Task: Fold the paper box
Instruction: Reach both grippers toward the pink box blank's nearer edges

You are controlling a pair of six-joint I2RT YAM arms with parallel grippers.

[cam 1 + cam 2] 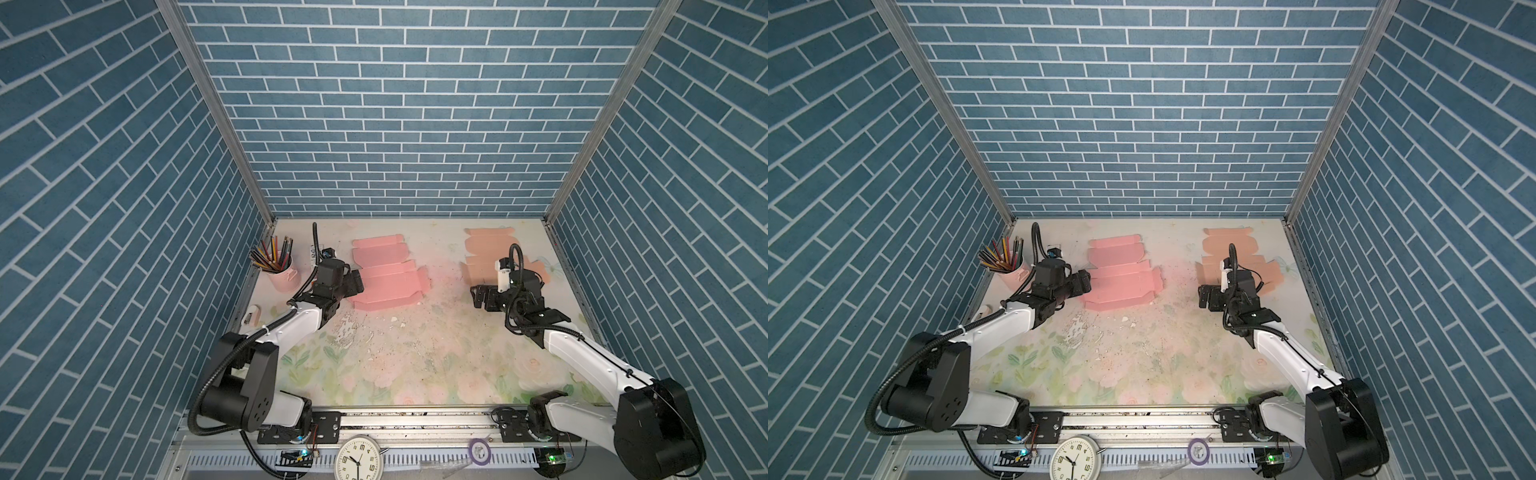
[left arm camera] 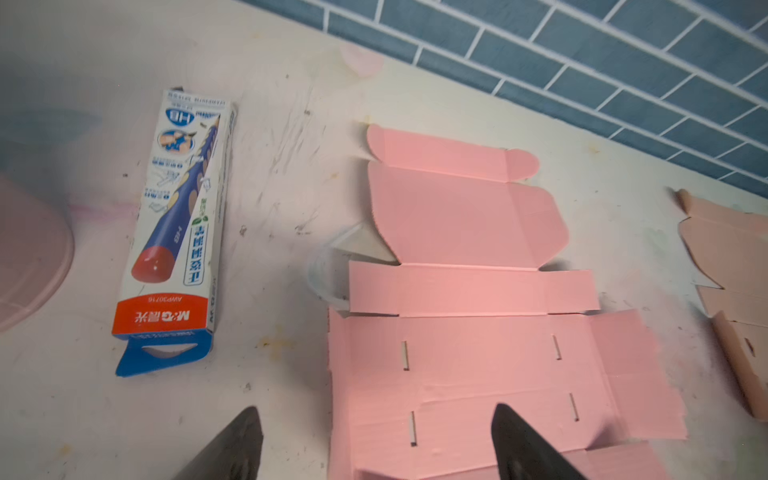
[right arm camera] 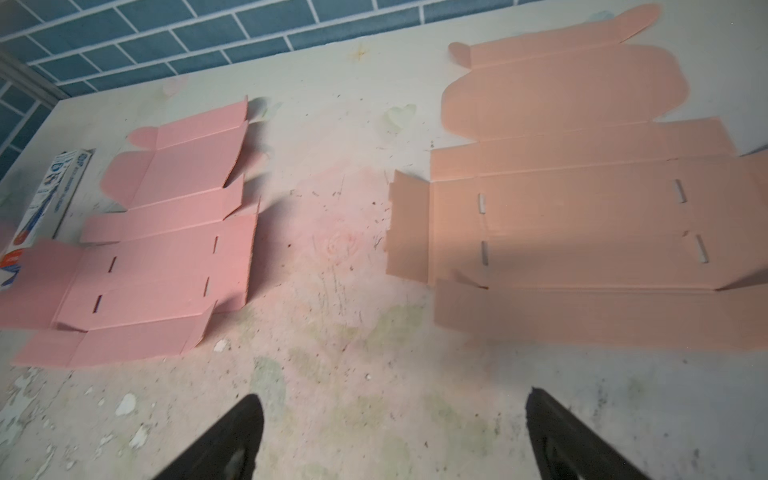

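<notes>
A pink paper box [image 1: 386, 276] [image 1: 1121, 276] lies unfolded and flat at the back left of the table, with a few flaps slightly raised. My left gripper [image 1: 356, 282] [image 1: 1082, 282] hovers open at its left edge; in the left wrist view the left gripper [image 2: 376, 409] straddles that edge of the pink sheet [image 2: 478, 332], one finger over the card, one over the table. A second flat blank, tan [image 1: 484, 253] [image 3: 582, 232], lies back right. My right gripper [image 1: 476, 296] [image 3: 394, 395] stands open over bare table between the sheets, holding nothing.
A pink cup of coloured pencils [image 1: 279, 266] stands at the back left corner. A pencil carton [image 2: 178, 232] lies flat beside the pink sheet. A small white object [image 1: 251, 320] sits at the table's left edge. Brick-patterned walls enclose three sides; a clock [image 1: 357, 459] lies by the front rail.
</notes>
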